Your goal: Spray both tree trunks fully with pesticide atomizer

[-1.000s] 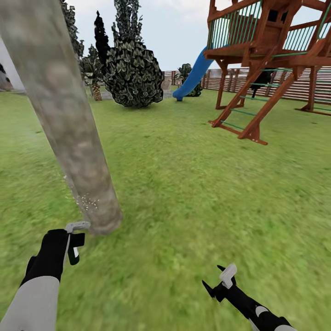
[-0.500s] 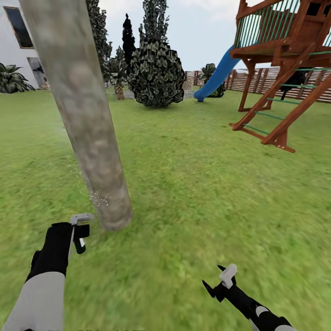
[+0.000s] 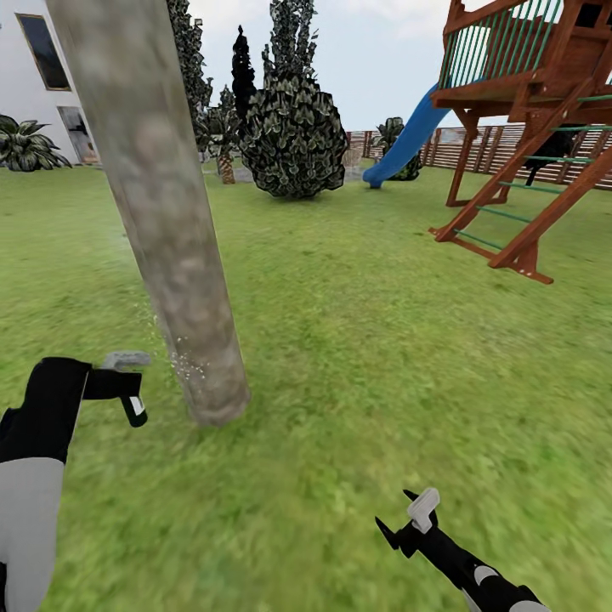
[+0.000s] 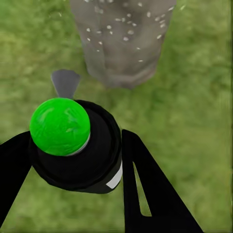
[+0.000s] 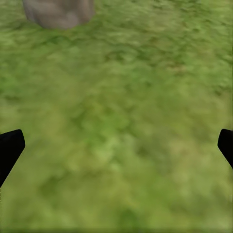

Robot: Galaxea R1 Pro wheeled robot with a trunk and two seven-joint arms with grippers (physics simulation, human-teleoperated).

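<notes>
A thick pale grey-beige tree trunk (image 3: 170, 238) rises from the lawn at the left of the head view, with white spray specks (image 3: 183, 367) near its base. My left gripper (image 3: 119, 384) is shut on the pesticide atomizer (image 3: 133, 406), just left of the trunk's base and a little apart from it. In the left wrist view the atomizer (image 4: 77, 160) is a black bottle with a green cap (image 4: 60, 126) and a grey nozzle (image 4: 65, 82) pointing at the speckled trunk (image 4: 121, 43). My right gripper (image 3: 408, 518) hangs open over grass at the lower right, fingertips (image 5: 9, 145) wide apart.
A wooden play tower (image 3: 527, 127) with a blue slide (image 3: 408, 140) stands at the right. A dark leafy shrub (image 3: 293, 136) and cone-shaped trees lie ahead before a slat fence (image 3: 425, 144). A white house (image 3: 42, 76) is at the far left. Lawn spreads all around.
The head view has panned, so the trunk sits further right in the picture. My left arm has risen and drawn left, carrying the atomizer. The right arm has stayed put.
</notes>
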